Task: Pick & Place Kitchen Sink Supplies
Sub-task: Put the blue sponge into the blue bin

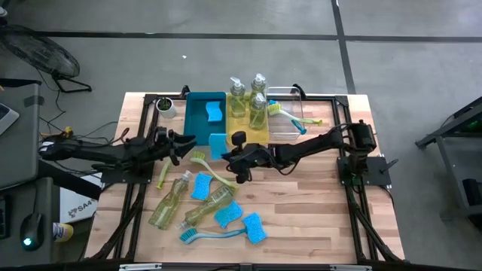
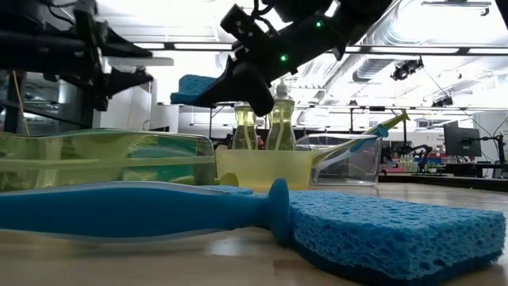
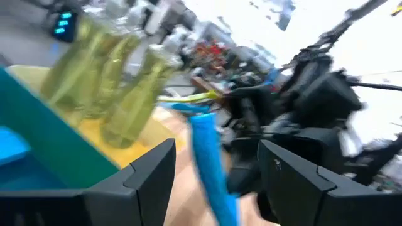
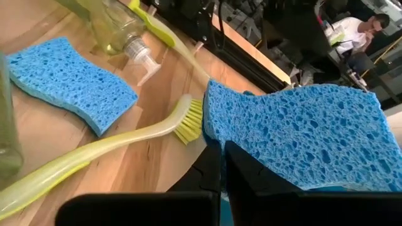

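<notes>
We see a bright-blue wavy-edged sponge [image 4: 301,135] pinched on edge between the closed fingers of the right gripper [image 1: 226,153], held above the wooden table [image 1: 316,203] just beside the teal bin [image 1: 197,113]. The left gripper [image 1: 184,144] hovers nearby, jaws parted and empty.

Right claw [image 1: 228,153] held blue sponge [image 1: 218,144] just beside teal bin [image 1: 194,120], near bench's far edge. Left claw [image 1: 183,147] hovered nearby. Soap bottles [image 1: 181,200], sponges [image 1: 228,214], blue brush [image 1: 211,233] lay toward near edge.
</notes>
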You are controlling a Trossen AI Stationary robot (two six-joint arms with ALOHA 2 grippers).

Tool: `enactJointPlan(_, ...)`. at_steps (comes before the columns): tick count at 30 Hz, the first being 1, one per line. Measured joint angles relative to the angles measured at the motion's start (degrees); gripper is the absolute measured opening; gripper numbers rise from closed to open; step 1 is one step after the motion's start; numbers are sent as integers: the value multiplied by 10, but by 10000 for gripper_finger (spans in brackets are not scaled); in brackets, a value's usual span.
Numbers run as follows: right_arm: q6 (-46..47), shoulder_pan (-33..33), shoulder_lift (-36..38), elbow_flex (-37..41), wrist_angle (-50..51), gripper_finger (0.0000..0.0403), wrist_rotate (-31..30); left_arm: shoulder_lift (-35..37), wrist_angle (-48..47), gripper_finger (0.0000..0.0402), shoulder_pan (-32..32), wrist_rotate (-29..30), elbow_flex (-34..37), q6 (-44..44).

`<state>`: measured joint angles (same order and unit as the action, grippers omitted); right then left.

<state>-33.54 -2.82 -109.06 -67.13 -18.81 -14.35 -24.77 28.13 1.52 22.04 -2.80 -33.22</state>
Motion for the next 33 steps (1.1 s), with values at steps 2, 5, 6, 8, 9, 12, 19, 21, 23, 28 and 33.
enactJointPlan(2,0,0,0,0,-4,0,6,-28,11,223,-31,-39,-10,-4)
enactJointPlan(5,0,1,0,0,-3,0,10,-70,36,223,-69,-105,-31,-10)
enactJointPlan(6,1,2,0,0,-3,0,11,-85,39,223,-78,-121,-39,-11)
enactJointPlan(8,0,4,0,0,-3,0,11,-116,37,223,-95,-145,-56,-11)
enactJointPlan(9,0,5,0,0,-3,0,10,-134,36,223,-102,-160,-64,-11)
enactJointPlan(12,2,11,0,0,-7,0,9,-183,37,223,-115,-200,-89,-11)
enactJointPlan(19,3,16,0,0,-9,0,9,-283,69,223,-117,-197,-123,-10)
enactJointPlan(21,3,16,0,0,-8,0,10,-303,70,223,-117,-197,-132,-10)
enactJointPlan(23,3,15,0,0,-7,0,1,-321,73,223,-117,-194,-143,-9)
enactJointPlan(28,-1,0,0,0,23,0,-76,-336,72,223,-117,-185,-150,-1)
enactJointPlan(33,-3,-5,0,1,34,0,-117,-335,86,223,-117,-184,-150,9)
